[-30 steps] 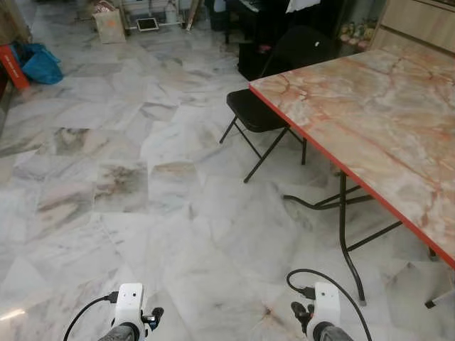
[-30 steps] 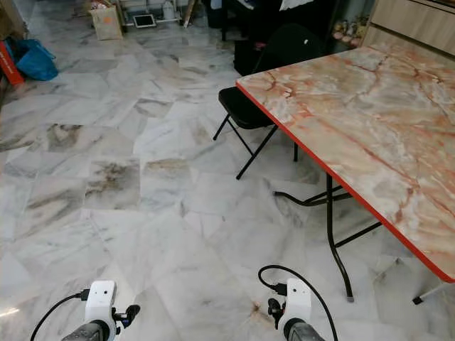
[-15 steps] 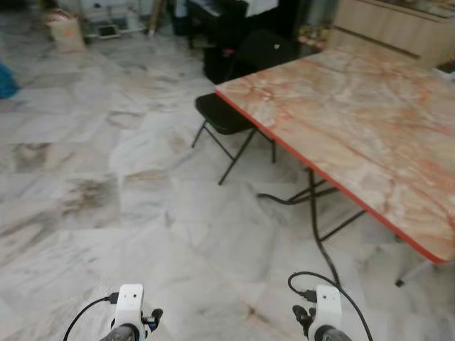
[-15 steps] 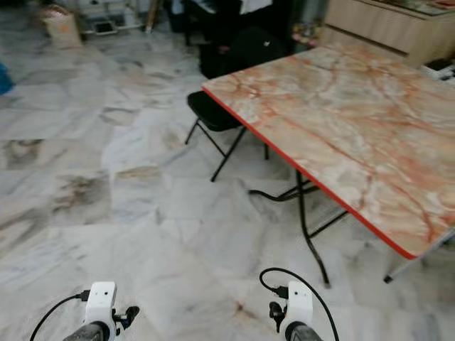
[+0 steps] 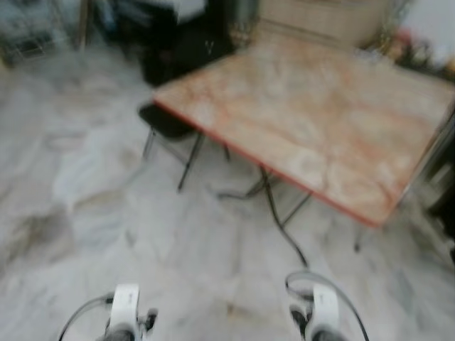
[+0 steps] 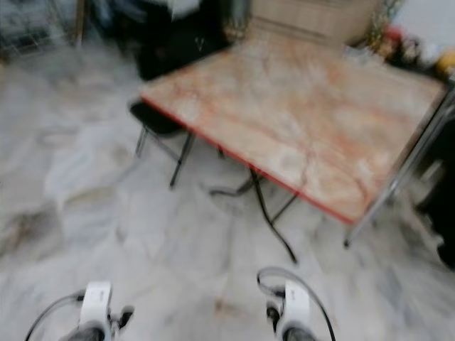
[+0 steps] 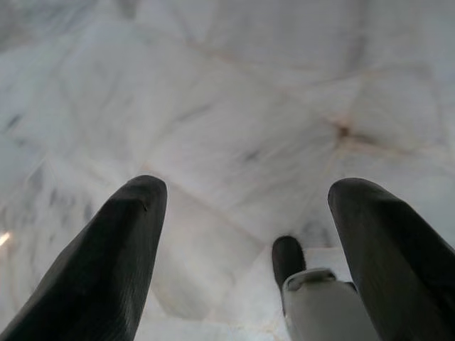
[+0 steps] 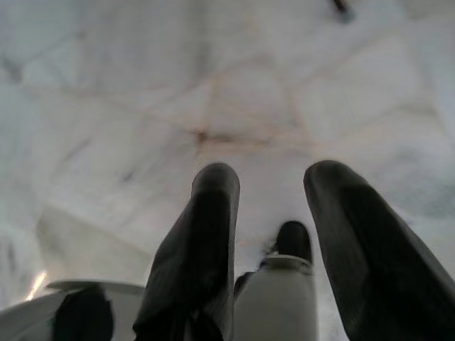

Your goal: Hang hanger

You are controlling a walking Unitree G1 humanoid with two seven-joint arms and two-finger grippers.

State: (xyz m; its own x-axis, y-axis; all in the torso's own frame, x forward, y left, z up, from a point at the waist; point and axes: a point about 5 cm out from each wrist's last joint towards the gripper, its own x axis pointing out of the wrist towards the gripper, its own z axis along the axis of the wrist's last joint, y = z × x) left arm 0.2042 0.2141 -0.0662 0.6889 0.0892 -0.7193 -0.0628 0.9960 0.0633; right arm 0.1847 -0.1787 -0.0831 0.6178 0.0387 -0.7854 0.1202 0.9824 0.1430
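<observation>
My left gripper [image 7: 249, 192] hangs low over the white marble floor [image 7: 234, 106], open, with nothing between its black fingers [image 7: 135, 227]. Beside it my right gripper [image 8: 271, 174] also hangs open and empty above the floor. In the blurred head views both wrists show at the lower edge, the left arm [image 5: 126, 309] and the right arm [image 5: 318, 312]. Ahead and to the right stands a folding table [image 5: 306, 121] with a bare orange-veined marble top and a red edge.
A black folding chair [image 5: 167, 124] stands at the table's far left corner. Black table legs [image 5: 274, 213] reach the floor ahead of my right arm. A slanted metal bar [image 6: 402, 174] rises at the table's right end. Dark furniture [image 5: 178, 50] and a wooden cabinet [image 5: 320, 14] line the back.
The camera has swung to the right and the picture has blurred, so the table now sits nearer the middle with its right end in view. Both arms hang as before.
</observation>
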